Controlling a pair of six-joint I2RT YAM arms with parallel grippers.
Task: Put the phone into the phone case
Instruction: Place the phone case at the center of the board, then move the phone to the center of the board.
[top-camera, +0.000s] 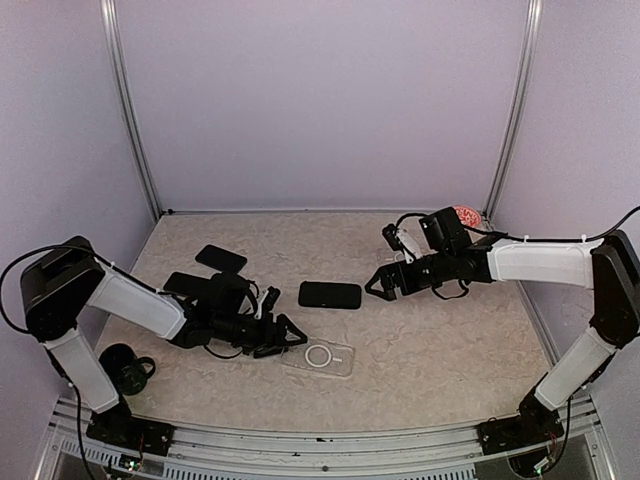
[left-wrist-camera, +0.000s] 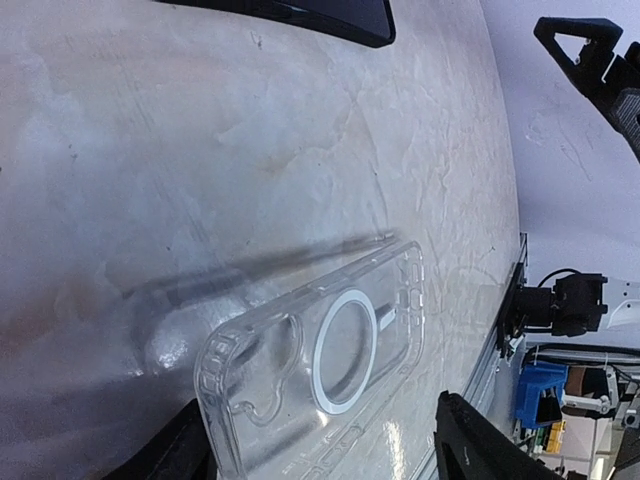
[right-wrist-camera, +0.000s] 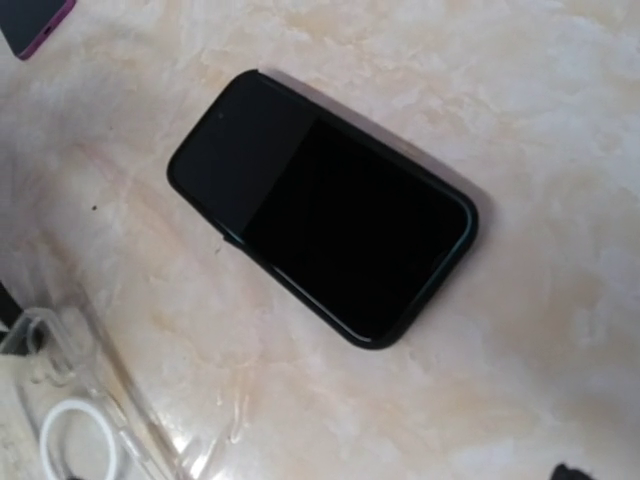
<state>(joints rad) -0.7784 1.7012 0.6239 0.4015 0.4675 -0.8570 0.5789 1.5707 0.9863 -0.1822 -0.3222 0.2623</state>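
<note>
Phone (top-camera: 330, 295) lay flat mid-way across the desk (top-camera: 450, 340), long axis parallel to the near edge. Right fingers (top-camera: 372, 287) stood wide open and empty, just beside its right end, the nearer arm. Left fingers (left-wrist-camera: 480, 440) were parted, straddling the case (top-camera: 318, 357) without gripping it.

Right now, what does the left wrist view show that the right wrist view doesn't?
Only left wrist: the right hand across the table, and the clear case with its white ring complete. Only right wrist: the black phone in full, plus a purple-edged corner of another device. Shared: case and phone, each cropped in one view.
</note>
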